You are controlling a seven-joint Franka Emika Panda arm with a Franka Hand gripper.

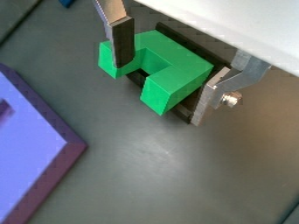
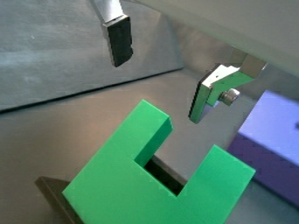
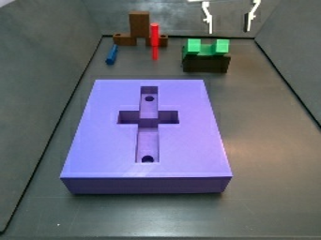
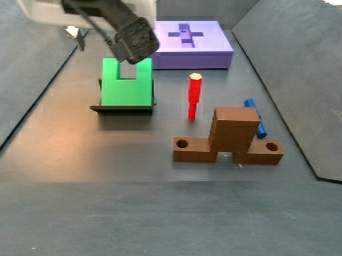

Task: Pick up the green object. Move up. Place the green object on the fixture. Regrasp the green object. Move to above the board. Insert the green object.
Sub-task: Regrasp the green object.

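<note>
The green object (image 3: 207, 46) is a bright green U-shaped block lying in the fixture (image 3: 207, 64), a small dark holder at the far end of the floor. It also shows in the other side view (image 4: 127, 85) on the fixture (image 4: 123, 107). My gripper (image 3: 231, 14) is open and empty, hanging above the block and apart from it. In one wrist view the fingers (image 1: 121, 48) (image 2: 118, 39) stand on either side of the green object (image 1: 158, 66) (image 2: 158, 179), not touching it. The purple board (image 3: 150, 131) with its cross recess lies apart from the fixture.
A thin red post (image 3: 156, 37), a brown upright block (image 3: 135, 26) and a small blue piece (image 3: 111, 54) stand beside the fixture. The same group shows in a side view, with the post (image 4: 194, 95) and the brown block (image 4: 234, 135). Grey walls enclose the floor.
</note>
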